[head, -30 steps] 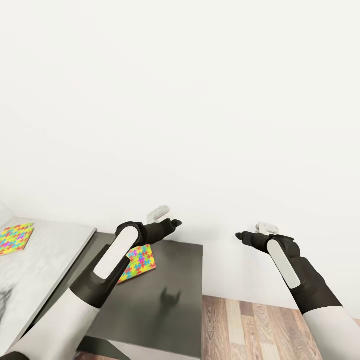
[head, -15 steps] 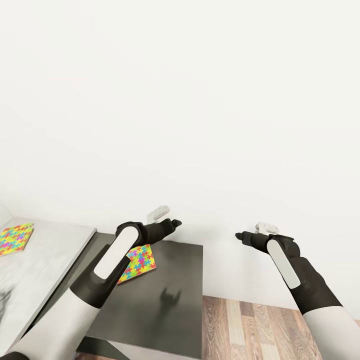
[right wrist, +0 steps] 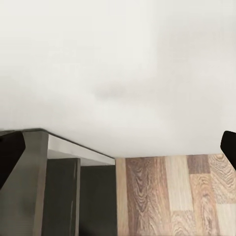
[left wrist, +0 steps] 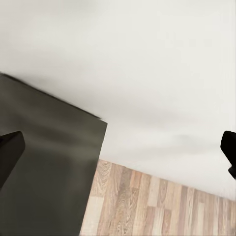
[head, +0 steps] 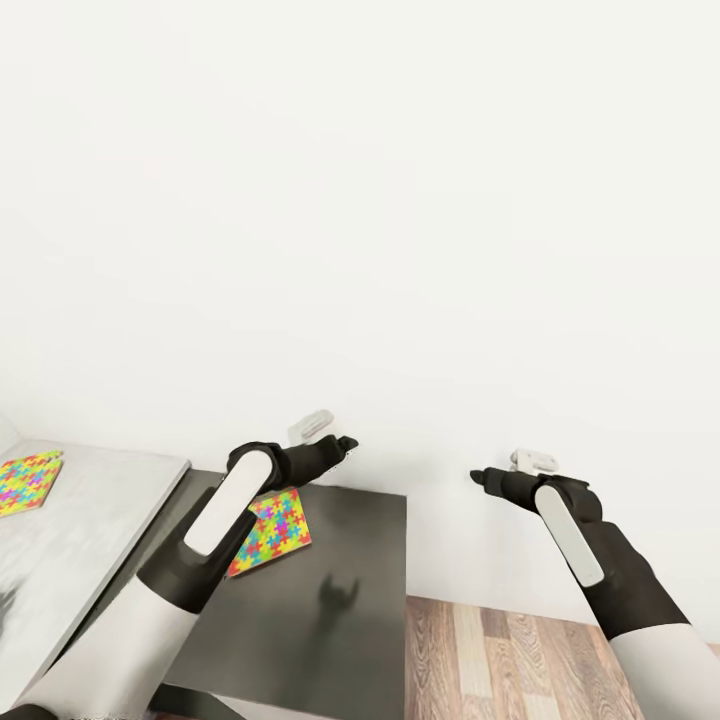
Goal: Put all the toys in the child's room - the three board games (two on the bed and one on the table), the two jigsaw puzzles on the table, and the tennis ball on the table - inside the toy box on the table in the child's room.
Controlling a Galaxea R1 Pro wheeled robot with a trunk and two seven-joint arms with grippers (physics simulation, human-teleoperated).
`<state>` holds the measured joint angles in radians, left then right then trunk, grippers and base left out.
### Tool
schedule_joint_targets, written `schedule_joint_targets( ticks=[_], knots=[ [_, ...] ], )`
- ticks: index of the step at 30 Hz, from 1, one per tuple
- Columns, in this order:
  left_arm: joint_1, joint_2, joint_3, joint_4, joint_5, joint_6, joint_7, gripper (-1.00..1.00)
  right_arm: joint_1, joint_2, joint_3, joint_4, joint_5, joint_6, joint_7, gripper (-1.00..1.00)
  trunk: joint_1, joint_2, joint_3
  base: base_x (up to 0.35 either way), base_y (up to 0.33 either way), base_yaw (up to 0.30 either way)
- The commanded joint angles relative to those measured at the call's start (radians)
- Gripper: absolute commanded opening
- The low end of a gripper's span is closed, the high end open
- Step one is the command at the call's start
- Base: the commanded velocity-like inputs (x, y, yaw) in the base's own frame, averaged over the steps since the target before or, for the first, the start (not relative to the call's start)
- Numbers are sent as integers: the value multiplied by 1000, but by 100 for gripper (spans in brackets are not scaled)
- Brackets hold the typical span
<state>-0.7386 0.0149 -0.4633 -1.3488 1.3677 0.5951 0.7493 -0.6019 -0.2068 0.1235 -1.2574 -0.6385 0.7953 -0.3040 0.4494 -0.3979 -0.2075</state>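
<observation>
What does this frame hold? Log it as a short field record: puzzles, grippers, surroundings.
puzzle one: jigsaw puzzle flat on the dark grey cabinet, partly behind the left arm
puzzle two: second jigsaw puzzle flat on the pale table
left gripper: open, empty, above the cabinet
right gripper: open, empty, over the wood floor
backdrop: white wall
</observation>
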Motion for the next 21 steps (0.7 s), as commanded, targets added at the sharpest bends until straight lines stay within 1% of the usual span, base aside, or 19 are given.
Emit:
schedule_joint_targets(
  ticks=[1,3,4,6,7,8,9,11,12,14,15,17,18,20,21],
  knots=[
    [-1,1,-1,-1,9,-1,9,100,-1,-1,3,-1,-10,2,-10,100,1,-2,-2,9,0,0],
    [-1,5,29,0,7,3,11,100,2,-1,2,-6,-11,2,-10,100,1,-2,-2,6,0,0],
    [-1,5,29,0,7,3,11,100,2,-1,2,-6,-11,2,-10,100,1,-2,-2,6,0,0],
    [2,19,62,2,6,9,15,100,4,-1,2,-9,-12,9,-10,100,1,-2,-2,4,0,0],
    [2,19,62,2,6,9,15,100,4,-1,2,-9,-12,9,-10,100,1,-2,-2,4,0,0],
    [5,34,77,3,6,12,18,100,5,-1,2,-10,-12,17,-10,100,1,-2,-2,3,0,0],
    [5,34,77,3,6,12,18,100,5,-1,2,-10,-12,17,-10,100,1,-2,-2,3,0,0],
    [14,76,106,4,5,19,25,100,5,-1,3,-11,-13,43,-10,100,1,-2,-2,2,0,0],
    [14,76,106,4,5,19,25,100,5,-1,3,-11,-13,43,-10,100,1,-2,-2,2,0,0],
    [28,130,135,9,7,21,29,100,6,0,3,-12,-13,73,-10,100,1,-2,-2,1,0,0],
    [28,130,135,9,7,21,29,100,6,0,3,-12,-13,73,-10,100,1,-2,-2,1,0,0],
    [49,186,168,25,10,19,30,100,6,1,3,-13,-14,98,-9,100,1,-2,-2,0,0,0],
    [49,186,168,25,10,19,30,100,6,1,3,-13,-14,98,-9,100,1,-2,-2,0,0,0],
    [69,232,210,51,11,17,28,100,7,6,4,-14,-14,115,-9,100,1,-2,-2,0,0,0],
    [69,232,210,51,11,17,28,100,7,6,4,-14,-14,115,-9,100,1,-2,-2,0,0,0]
  ],
)
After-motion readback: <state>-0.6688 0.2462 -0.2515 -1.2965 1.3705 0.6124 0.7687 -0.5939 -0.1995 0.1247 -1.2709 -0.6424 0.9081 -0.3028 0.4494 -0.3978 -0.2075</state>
